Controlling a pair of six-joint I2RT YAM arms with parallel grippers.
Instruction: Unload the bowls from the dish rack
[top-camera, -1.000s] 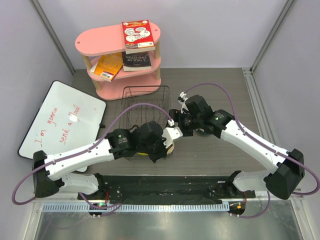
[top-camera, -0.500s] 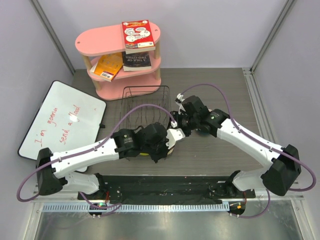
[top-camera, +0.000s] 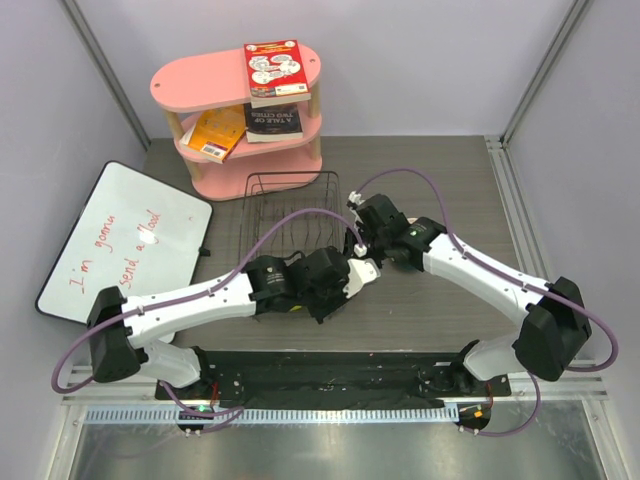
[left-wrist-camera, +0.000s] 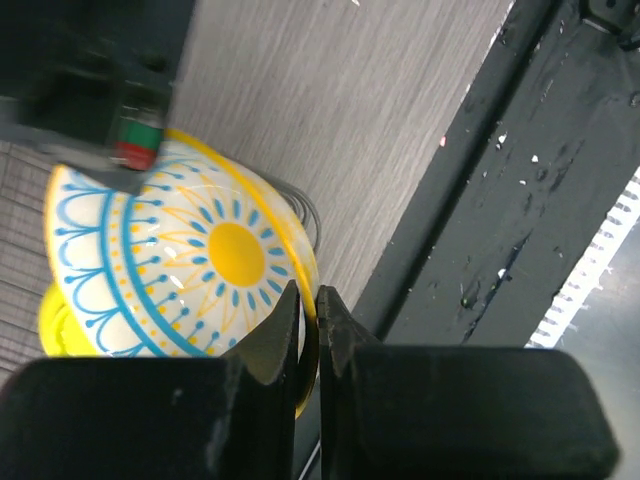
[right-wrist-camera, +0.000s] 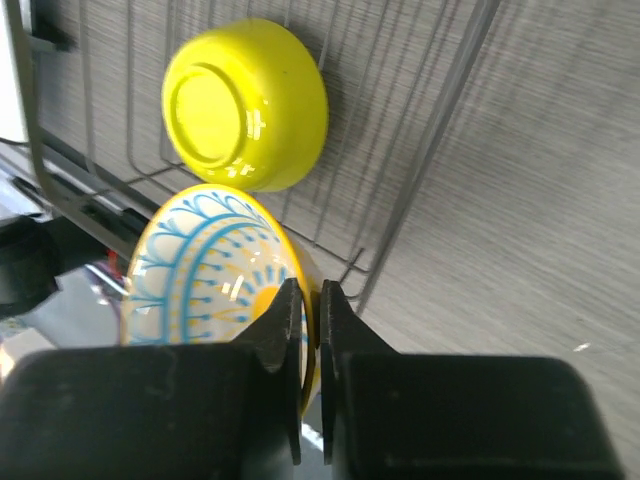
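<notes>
On whiteboard (top-camera: 105, 215), red: "I'm gonna send"

A pink shelf (top-camera: 200, 85) stands at the far left of the grey wood-grain table (top-camera: 440, 170). A red-and-white book (top-camera: 273, 70) lies flat on its top tier, and one tier down a dark book (top-camera: 273, 122) sits beside an orange book (top-camera: 217, 132). Left of the table lies a whiteboard (top-camera: 125, 240), set askew, with red handwriting that seems to begin "I'm gonna", the rest looking like "send a flood".
</notes>
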